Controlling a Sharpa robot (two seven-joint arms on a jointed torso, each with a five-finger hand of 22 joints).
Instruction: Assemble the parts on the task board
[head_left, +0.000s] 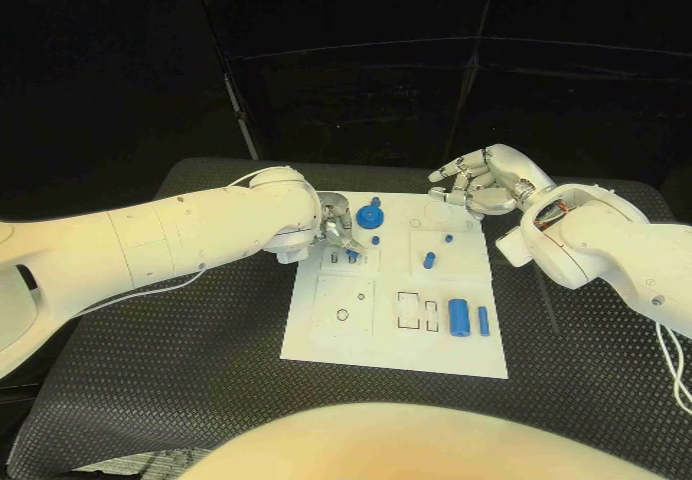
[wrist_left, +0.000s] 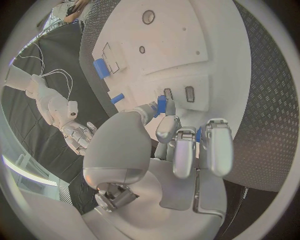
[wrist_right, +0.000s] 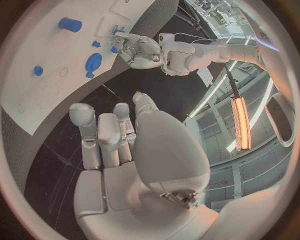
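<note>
Head view: the white board (head_left: 389, 330) lies mid-table on the black mat (head_left: 188, 330). The left hand (head_left: 335, 228) reaches over the board's far left corner, fingertips pinching a small blue peg (wrist_left: 161, 104) above two small slots (the left wrist view shows this best). The right hand (head_left: 488, 182) hovers past the far right corner, fingers curled in on nothing. A blue gear (head_left: 372, 214) and a blue cylinder (head_left: 459, 316) rest on the board.

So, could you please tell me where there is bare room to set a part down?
The black table left of the task board is bare, as is the board's near-left corner. It is crowded at the far edge, around the blue gear and left robot hand.
</note>
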